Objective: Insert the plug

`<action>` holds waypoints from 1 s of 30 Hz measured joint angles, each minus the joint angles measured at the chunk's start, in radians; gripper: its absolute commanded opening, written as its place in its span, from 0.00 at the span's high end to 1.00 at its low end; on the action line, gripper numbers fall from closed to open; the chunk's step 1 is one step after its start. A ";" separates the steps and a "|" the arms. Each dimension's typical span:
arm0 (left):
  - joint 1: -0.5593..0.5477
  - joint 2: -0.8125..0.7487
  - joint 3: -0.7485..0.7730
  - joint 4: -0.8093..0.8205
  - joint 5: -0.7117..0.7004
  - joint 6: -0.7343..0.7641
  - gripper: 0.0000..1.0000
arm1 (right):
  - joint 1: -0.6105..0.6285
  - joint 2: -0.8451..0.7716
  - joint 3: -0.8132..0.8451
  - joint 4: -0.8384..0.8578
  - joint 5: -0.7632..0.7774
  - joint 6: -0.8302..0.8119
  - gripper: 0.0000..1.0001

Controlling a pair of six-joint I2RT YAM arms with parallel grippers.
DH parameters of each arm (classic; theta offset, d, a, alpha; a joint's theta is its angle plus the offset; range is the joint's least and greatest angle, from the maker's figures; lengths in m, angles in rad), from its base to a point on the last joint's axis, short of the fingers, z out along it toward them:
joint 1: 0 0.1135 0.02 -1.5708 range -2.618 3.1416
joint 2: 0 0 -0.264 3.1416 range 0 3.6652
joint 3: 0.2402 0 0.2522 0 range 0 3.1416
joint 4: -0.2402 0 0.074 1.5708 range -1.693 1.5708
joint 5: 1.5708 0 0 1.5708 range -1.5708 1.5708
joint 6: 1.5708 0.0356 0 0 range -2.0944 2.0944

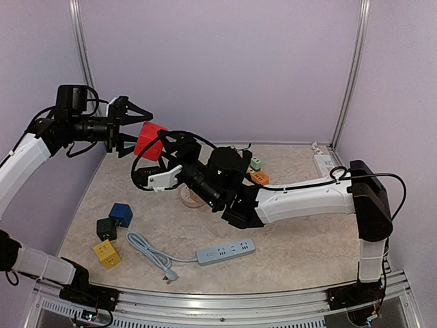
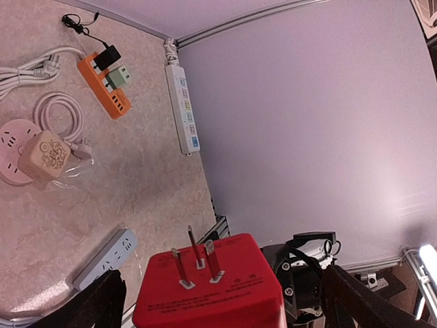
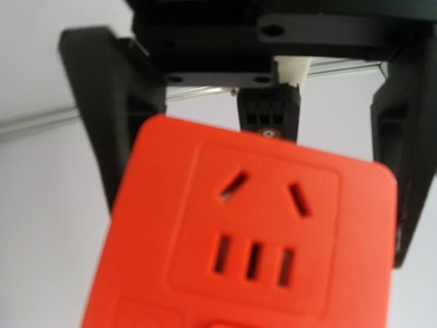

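Note:
A red cube plug [image 1: 149, 140] hangs in the air at the back left, well above the table. In the left wrist view its three metal prongs [image 2: 196, 263] point at the camera. In the right wrist view its socket face [image 3: 252, 239] fills the frame. My left gripper [image 1: 140, 133] is open, its fingers [image 2: 95, 307] spread wide on either side of the cube without touching it. My right gripper [image 1: 162, 152] reaches in from the right and appears shut on the cube's far side; its own fingers are hidden in the right wrist view. A grey-blue power strip [image 1: 225, 251] lies near the front.
An orange power strip [image 1: 259, 178] with a green cube [image 1: 255, 162] plugged in and a white strip [image 1: 322, 160] lie at the back right. A pink round socket [image 2: 17, 147] carries a wooden cube [image 2: 46, 156]. Blue [image 1: 121, 214], dark green [image 1: 106, 228] and yellow [image 1: 106, 253] cubes sit front left.

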 measured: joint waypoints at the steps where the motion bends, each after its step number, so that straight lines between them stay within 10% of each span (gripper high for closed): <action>1: 0.000 0.002 0.002 -0.001 0.000 0.010 0.01 | 0.000 -0.005 -0.003 -0.005 -0.002 0.020 1.00; 16: 0.084 0.051 0.271 -0.202 -0.042 0.386 0.01 | -0.011 -0.112 -0.018 -0.223 0.001 0.500 1.00; 22: 0.132 0.150 0.551 -0.529 -0.093 0.842 0.01 | -0.084 -0.247 -0.012 -0.509 -0.176 0.905 1.00; 26: -0.051 0.135 0.671 -0.636 -0.336 1.346 0.01 | -0.162 -0.360 -0.017 -0.649 -0.363 1.118 1.00; 30: -0.371 -0.043 0.432 -0.705 -0.575 1.634 0.01 | -0.169 -0.460 -0.073 -0.660 -0.512 1.250 1.00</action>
